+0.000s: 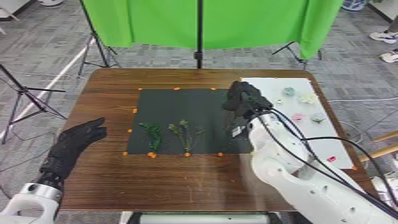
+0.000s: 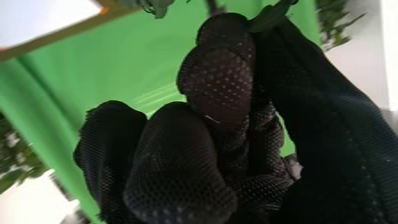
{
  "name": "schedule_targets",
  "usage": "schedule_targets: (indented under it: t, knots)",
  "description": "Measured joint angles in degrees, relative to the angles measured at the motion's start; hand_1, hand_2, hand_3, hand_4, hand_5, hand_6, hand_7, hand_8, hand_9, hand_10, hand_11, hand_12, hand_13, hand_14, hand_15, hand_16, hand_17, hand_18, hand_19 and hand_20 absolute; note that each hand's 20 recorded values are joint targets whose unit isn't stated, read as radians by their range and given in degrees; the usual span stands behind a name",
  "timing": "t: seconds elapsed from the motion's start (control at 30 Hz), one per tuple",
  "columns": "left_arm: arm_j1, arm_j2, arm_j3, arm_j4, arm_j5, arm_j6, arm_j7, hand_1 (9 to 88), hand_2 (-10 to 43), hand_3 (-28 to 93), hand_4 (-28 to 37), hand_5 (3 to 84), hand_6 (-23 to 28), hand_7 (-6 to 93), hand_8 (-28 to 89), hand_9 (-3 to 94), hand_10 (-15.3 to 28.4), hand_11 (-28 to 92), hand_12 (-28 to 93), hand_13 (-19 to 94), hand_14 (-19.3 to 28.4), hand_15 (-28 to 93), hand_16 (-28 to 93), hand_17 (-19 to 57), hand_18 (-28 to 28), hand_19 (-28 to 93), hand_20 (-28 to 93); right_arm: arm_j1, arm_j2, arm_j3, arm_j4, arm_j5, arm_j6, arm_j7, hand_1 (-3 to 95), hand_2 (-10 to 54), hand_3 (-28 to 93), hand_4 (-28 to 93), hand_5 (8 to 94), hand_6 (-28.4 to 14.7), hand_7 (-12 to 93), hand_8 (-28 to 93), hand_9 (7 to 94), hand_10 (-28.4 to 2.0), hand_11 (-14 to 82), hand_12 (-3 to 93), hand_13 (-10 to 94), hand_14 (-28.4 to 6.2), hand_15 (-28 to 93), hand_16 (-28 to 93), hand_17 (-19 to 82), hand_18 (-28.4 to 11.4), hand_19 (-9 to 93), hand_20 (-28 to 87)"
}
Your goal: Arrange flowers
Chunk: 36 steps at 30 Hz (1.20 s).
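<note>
Green leaf, partly hidden, is pinched in the right hand, well apart from the relaxed left hand.

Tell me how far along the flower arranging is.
Early stage, it seems. Green sprigs look already laid on the dark mat. The right hand pinches a green leafy piece. Flower heads lying on the white sheet probably remain to be added.

On the dark mat lie a bushy sprig and a branching sprig. The right hand is at its far right corner, the left hand left of it, flowers right of it.
</note>
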Motion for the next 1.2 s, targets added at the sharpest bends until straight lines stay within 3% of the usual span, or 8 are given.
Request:
schedule_targets:
  t: [1.2]
  knots:
    - [-0.2, -0.02, 0.04, 0.07, 0.05, -0.94, -0.35, 26.5, 2.4, 64, -20.8, 43.7, 5.5, 7.0, -5, 42.0, 14.3, 15, 11, 35, 18.6, 12, 2, 8.8, 12.7, 8, 19, -5.8, -3.0, -3.1, 1.6, 0.8, -2.8, -1.5, 53.1, -9.5, 55, -2, 77.5, -3.5, 40, 19, 86.8, -11.8, 48.4, 30.2, 94, -1.5, 65, 33, 68, -14.1, 93, 61]
